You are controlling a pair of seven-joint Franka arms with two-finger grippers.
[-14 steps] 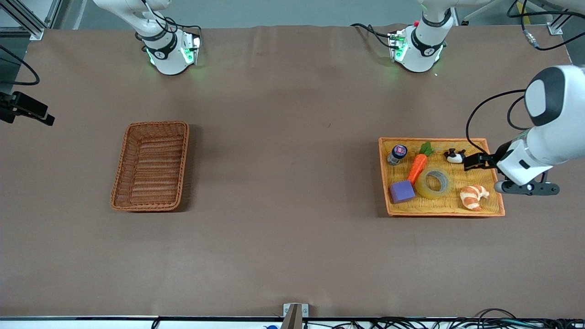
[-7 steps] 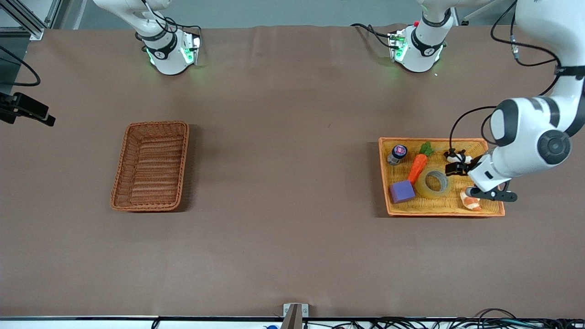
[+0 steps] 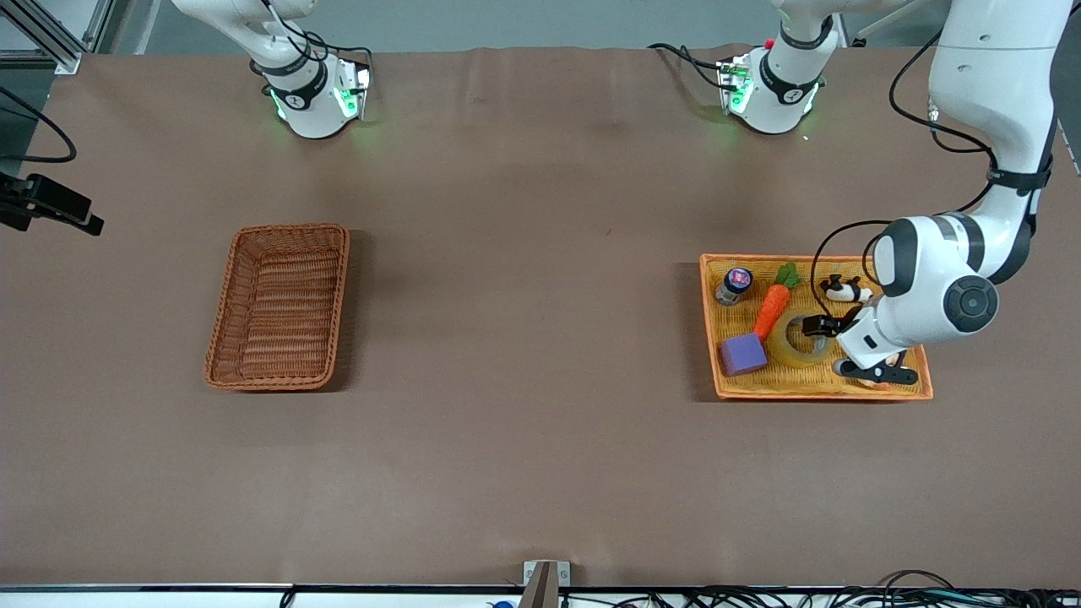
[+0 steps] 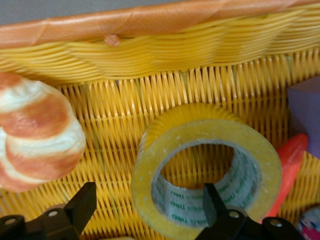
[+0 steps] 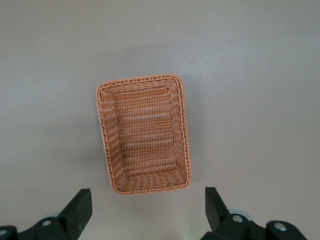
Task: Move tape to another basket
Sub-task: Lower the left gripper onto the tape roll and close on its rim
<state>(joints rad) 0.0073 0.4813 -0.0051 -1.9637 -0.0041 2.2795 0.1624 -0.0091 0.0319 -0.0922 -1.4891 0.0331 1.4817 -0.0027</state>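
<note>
The tape [image 3: 792, 344], a yellowish translucent ring, lies flat in the yellow-orange woven tray [image 3: 811, 393] at the left arm's end of the table. My left gripper [image 3: 817, 329] is open and low over the tape. In the left wrist view the tape [image 4: 200, 131] fills the middle, and the left gripper [image 4: 147, 206] straddles one wall of the ring, with one fingertip [image 4: 214, 199] at the hole and the other outside it. The reddish-brown basket [image 3: 279, 306] stands empty toward the right arm's end. My right gripper [image 5: 147, 207] is open, high over the basket [image 5: 143, 134].
The tray also holds a croissant [image 4: 35, 130], mostly hidden under the left arm in the front view, a carrot [image 3: 773, 306], a purple cube [image 3: 743, 353], a small bottle [image 3: 733, 285] and a black-and-white toy [image 3: 840, 290]. The tray's rim [image 4: 150, 20] rises beside the tape.
My left arm swung in over the tray from its outer edge and came down, so the open gripper now sits at the tape. The right arm has not moved.
</note>
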